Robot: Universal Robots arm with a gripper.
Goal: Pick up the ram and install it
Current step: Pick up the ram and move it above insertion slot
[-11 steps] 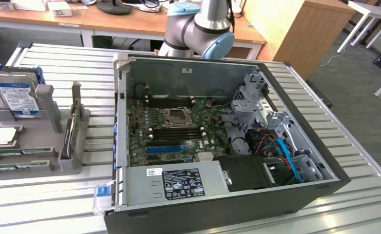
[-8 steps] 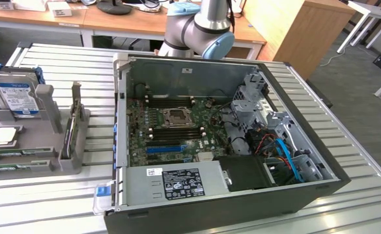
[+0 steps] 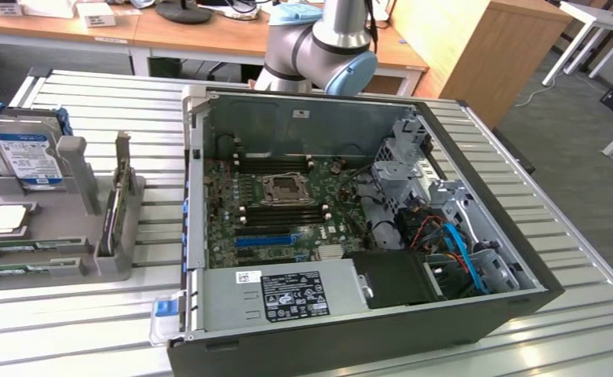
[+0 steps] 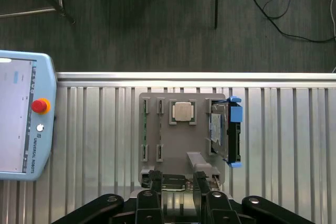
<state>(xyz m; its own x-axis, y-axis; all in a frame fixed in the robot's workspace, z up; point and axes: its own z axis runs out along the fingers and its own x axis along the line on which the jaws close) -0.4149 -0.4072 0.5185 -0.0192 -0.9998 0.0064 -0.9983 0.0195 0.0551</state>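
Note:
The ram (image 3: 18,271) is a thin green stick lying in a slot at the near end of the grey parts holder (image 3: 96,263), on the exterior view's left. From the wrist camera its green edge (image 4: 145,127) runs along one side of the holder (image 4: 173,135). My gripper (image 4: 177,179) hangs high above the holder, over the end with the upright card. It is open, with nothing held between the black fingers (image 4: 156,178). The open PC case (image 3: 327,102) with its motherboard (image 3: 275,212) stands on the exterior view's right of the holder.
The holder also carries a hard drive in a blue frame (image 4: 229,129), a CPU (image 4: 182,112) and an upright card with a metal bracket (image 3: 112,204). A teach pendant (image 4: 21,124) lies on the slatted metal table (image 4: 289,129). The arm's elbow (image 3: 322,47) rises behind the case.

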